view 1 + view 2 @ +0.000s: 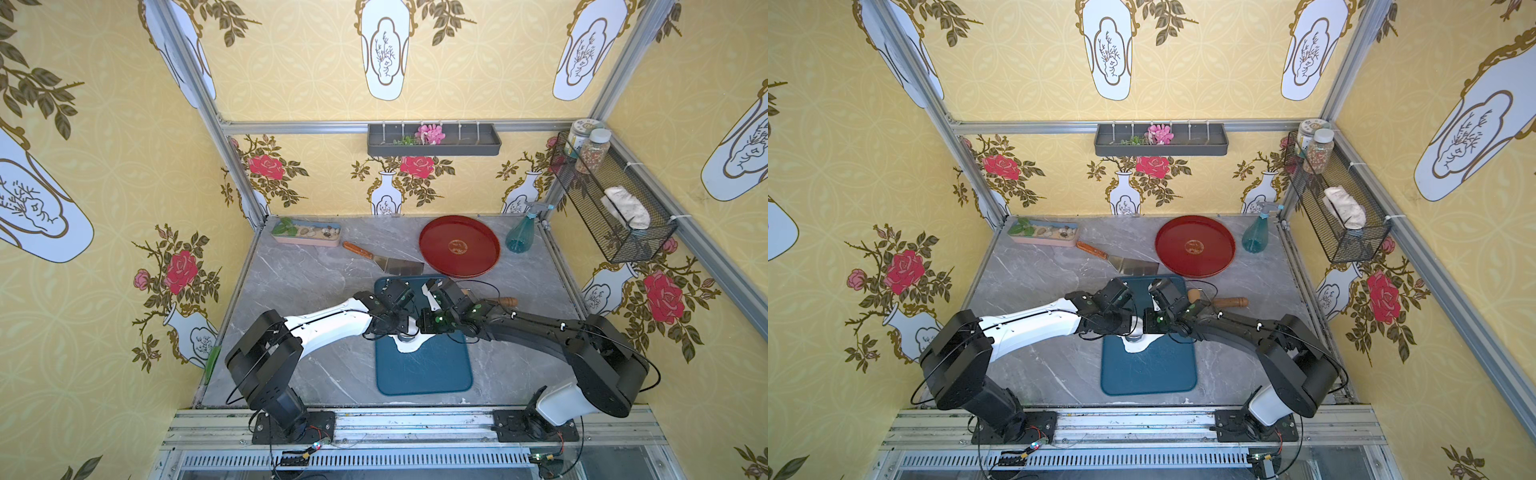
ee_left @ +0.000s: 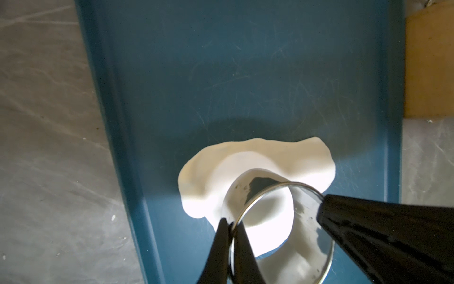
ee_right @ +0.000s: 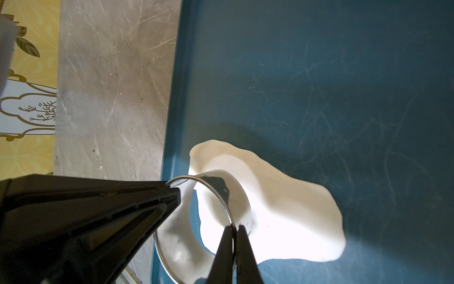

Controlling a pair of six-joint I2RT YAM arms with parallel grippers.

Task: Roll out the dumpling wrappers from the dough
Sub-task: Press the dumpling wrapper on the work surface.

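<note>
White dough (image 2: 248,157) lies flattened and ragged on the blue cutting board (image 2: 245,73). On it stands a small steel ring cup (image 2: 237,196), partly over the dough's edge, so both dough and board show inside it. My left gripper (image 2: 232,233) is shut on the ring's rim. Across the ring, my right gripper (image 3: 233,234) is shut on the opposite rim. In both top views the two wrists meet over the board (image 1: 424,374) and cover most of the dough (image 1: 411,348). No separate dumpling wrapper disc is in view.
A wooden rolling pin (image 1: 505,301) lies just right of the board behind the right arm. A metal scraper (image 1: 390,262), a red round tray (image 1: 459,245), a spray bottle (image 1: 521,235) and a pebble planter (image 1: 305,234) stand at the back.
</note>
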